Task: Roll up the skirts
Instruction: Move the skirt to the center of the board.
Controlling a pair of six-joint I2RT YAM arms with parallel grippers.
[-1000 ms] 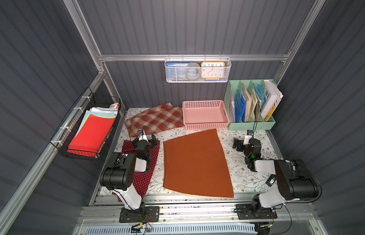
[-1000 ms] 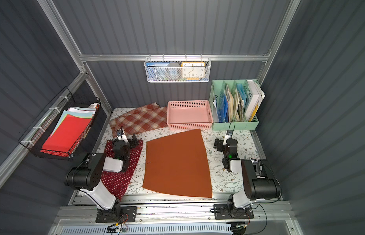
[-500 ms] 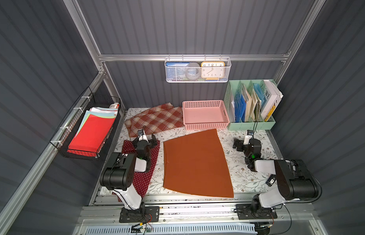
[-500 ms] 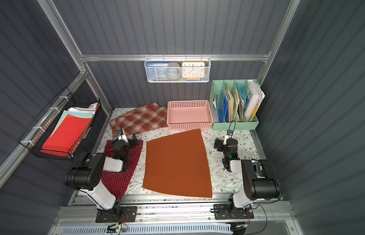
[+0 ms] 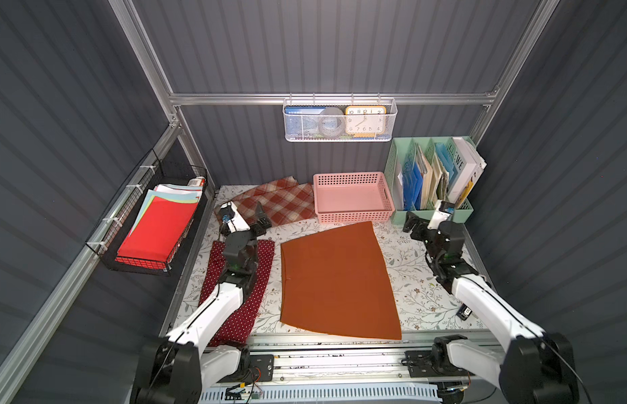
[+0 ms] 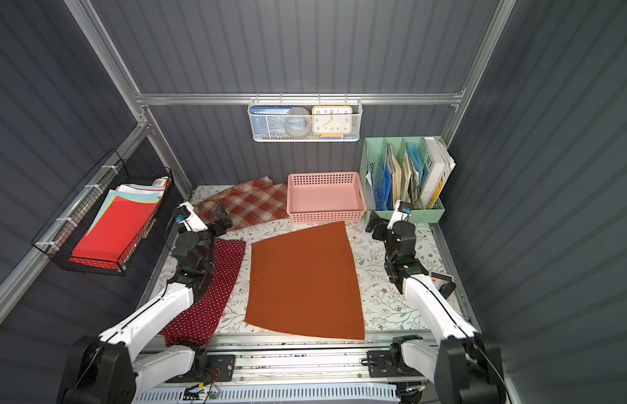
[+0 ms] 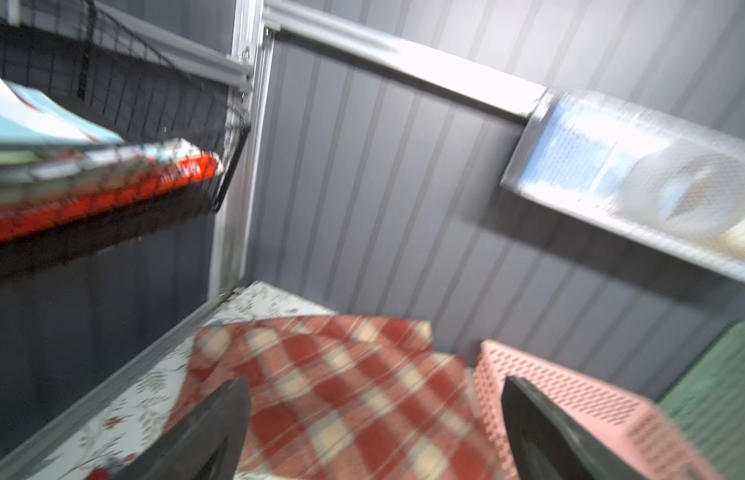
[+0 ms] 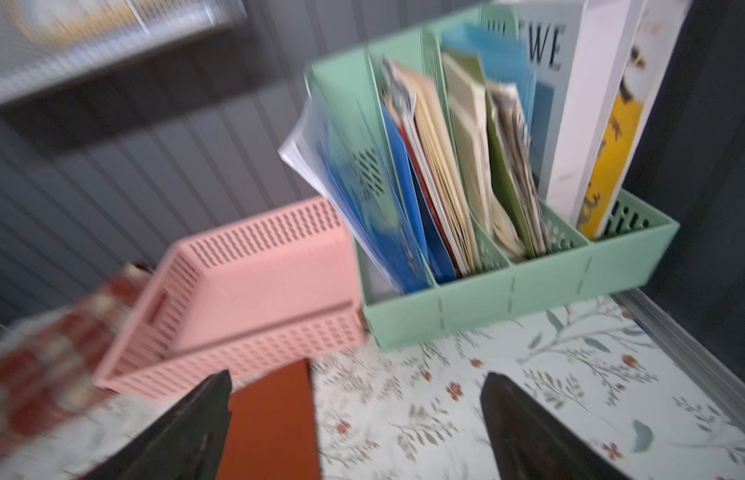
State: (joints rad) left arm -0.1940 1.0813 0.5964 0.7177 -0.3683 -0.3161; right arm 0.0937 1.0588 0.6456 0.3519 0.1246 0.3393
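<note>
I use the pink basket (image 5: 352,217) at the back of the bench (image 5: 403,266) as my marker. My left fingers (image 5: 259,213) stand wide apart with nothing between them, to the basket's left and over the near edge of the plaid skirt (image 5: 287,203). The plaid skirt lies crumpled and partly folded just beside the basket's left wall. My right fingers (image 5: 411,224) are also spread wide and hold nothing. They are off the basket's right front corner, close before the green file holder (image 6: 427,216) that stands to the basket's right. The rust-orange skirt (image 5: 336,280) lies flat and unrolled in front of the basket, its far right corner just short of the basket's front wall. The polka-dot skirt (image 5: 263,259) lies flat in front of the basket and to the left, beside the orange one and apart from it, partly under my left arm. My wrist views are blurred.
</note>
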